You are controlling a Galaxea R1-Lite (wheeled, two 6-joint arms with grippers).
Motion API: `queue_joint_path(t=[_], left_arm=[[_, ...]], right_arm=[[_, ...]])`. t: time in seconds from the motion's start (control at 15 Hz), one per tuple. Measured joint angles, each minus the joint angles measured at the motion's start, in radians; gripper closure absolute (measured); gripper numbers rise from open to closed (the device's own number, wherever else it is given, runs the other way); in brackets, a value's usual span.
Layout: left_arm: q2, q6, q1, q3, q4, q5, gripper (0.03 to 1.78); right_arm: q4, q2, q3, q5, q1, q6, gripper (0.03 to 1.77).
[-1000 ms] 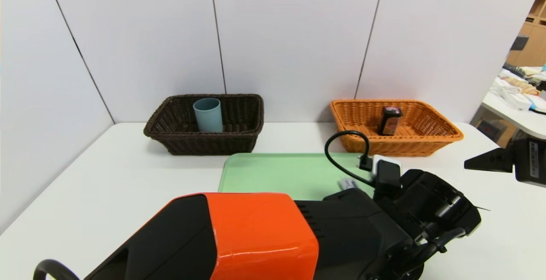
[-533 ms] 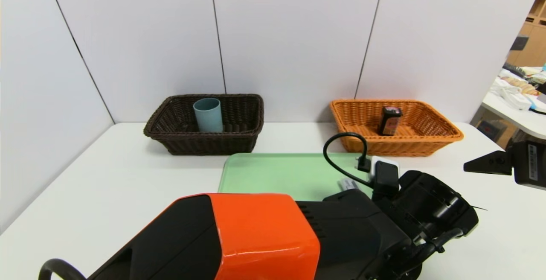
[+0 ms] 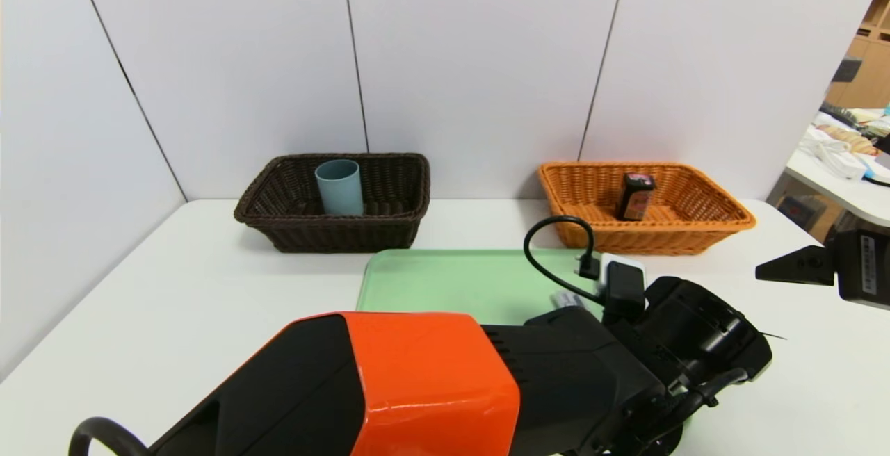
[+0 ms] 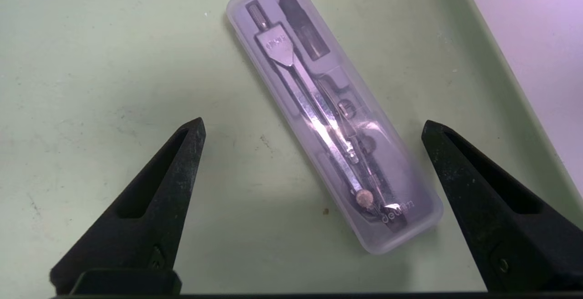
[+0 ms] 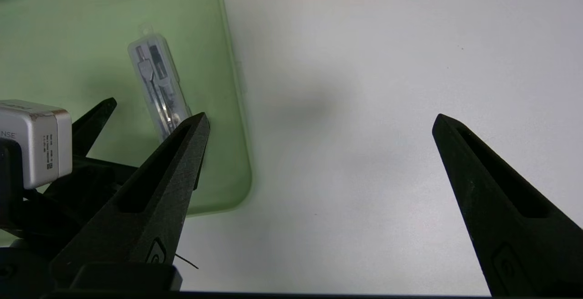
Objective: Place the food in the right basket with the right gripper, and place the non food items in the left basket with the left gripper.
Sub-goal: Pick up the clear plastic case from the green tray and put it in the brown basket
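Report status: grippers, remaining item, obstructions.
Left gripper open above clear plastic compass case on green tray. Right gripper open, idle over white table. Nothing blocking.

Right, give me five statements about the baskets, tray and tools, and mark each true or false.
1. The cup stands upright in the dark basket. True.
2. The carton lies on the tray. False: it stands in the orange basket.
3. The left tool is open over a clear case on the tray. True.
4. The right tool holds the case. False: it is open and empty, over bare table beside the tray.
5. The case holds a spoon. False: it holds a drawing compass.
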Motion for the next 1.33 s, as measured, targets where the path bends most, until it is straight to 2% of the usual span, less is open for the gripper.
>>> queue_joint_path(t=[0.53,0.93,1.33], left_arm=[[-0.027,-0.022,0.025,0.0,0.003,-0.006,0.12],[-0.037,-0.051,0.031,0.0,0.027,-0.046,0.12],[-0.013,-0.051,0.03,0.0,0.021,-0.05,0.12]], right_arm=[[0.002,-0.019,0.0,0.001,0.007,-0.002,0.1],[0.003,-0.026,0.006,0.0,0.03,0.001,0.1],[0.0,-0.026,0.019,0.0,0.037,0.002,0.1]])
